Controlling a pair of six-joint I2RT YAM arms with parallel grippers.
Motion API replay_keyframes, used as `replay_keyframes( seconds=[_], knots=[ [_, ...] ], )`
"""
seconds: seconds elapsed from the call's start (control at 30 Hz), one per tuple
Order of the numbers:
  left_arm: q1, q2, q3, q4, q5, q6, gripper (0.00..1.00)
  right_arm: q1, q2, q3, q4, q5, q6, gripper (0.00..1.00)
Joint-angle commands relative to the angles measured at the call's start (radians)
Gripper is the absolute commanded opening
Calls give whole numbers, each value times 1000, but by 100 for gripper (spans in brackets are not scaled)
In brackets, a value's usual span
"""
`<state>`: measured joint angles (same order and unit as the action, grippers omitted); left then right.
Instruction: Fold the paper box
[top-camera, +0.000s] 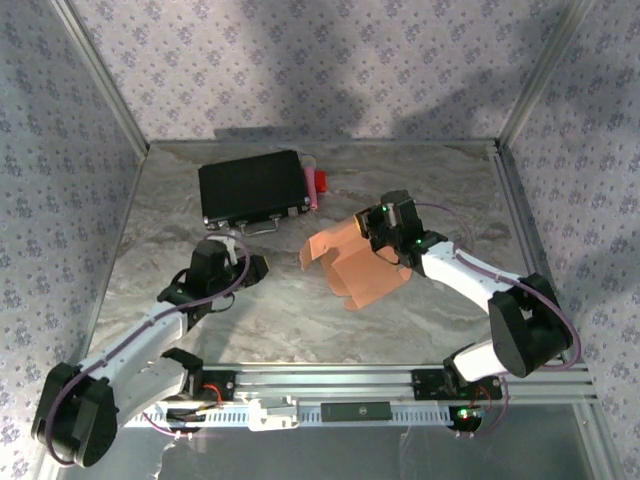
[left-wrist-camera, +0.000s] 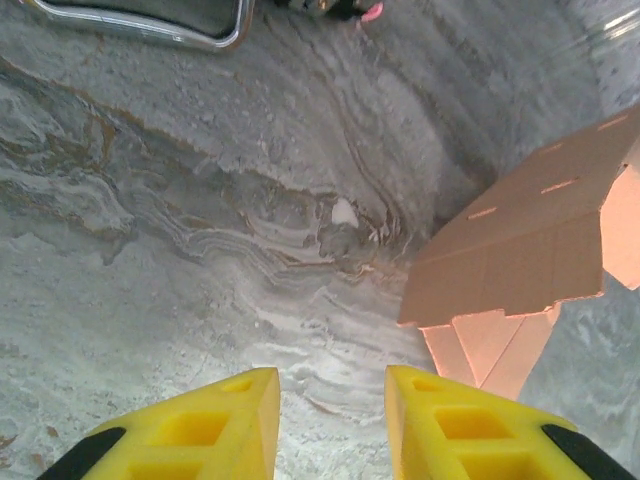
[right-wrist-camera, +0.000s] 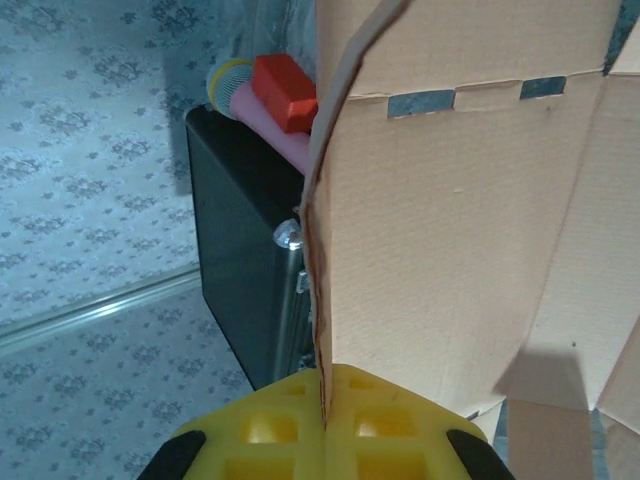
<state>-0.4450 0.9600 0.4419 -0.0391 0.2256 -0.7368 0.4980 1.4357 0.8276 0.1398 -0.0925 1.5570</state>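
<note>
Risk first: right gripper (right-wrist-camera: 322, 385) is clamped on one thin edge of the box (top-camera: 355, 265) only; a pull or twist there could slip the card out or tear it along the slotted crease. Left gripper (left-wrist-camera: 332, 400) has jaws apart with nothing between, standing off at the box's 9 o'clock, so no second support; loose flaps may spring flat. Case (top-camera: 252, 188) sits at the box's 10 o'clock; a wide swing could clip it. Box: orange-tan card, half-formed, panels bent up, flaps splayed; right of table (top-camera: 250, 320) centre, gripped end raised; can't tell if its low edge touches down.
</note>
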Motion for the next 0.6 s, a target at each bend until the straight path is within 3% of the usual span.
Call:
replay_keyframes(
  seconds=[0.0, 0.33, 0.57],
  knots=[
    [4, 33, 58, 1, 41, 70, 33, -5, 31, -43, 95, -16, -41, 0],
    [-5, 228, 116, 101, 81, 118, 29, -13, 84, -148, 349, -52, -83, 0],
    [-69, 316, 139, 140, 76, 157, 28, -46, 88, -200, 500, -115, -113, 0]
  ],
)
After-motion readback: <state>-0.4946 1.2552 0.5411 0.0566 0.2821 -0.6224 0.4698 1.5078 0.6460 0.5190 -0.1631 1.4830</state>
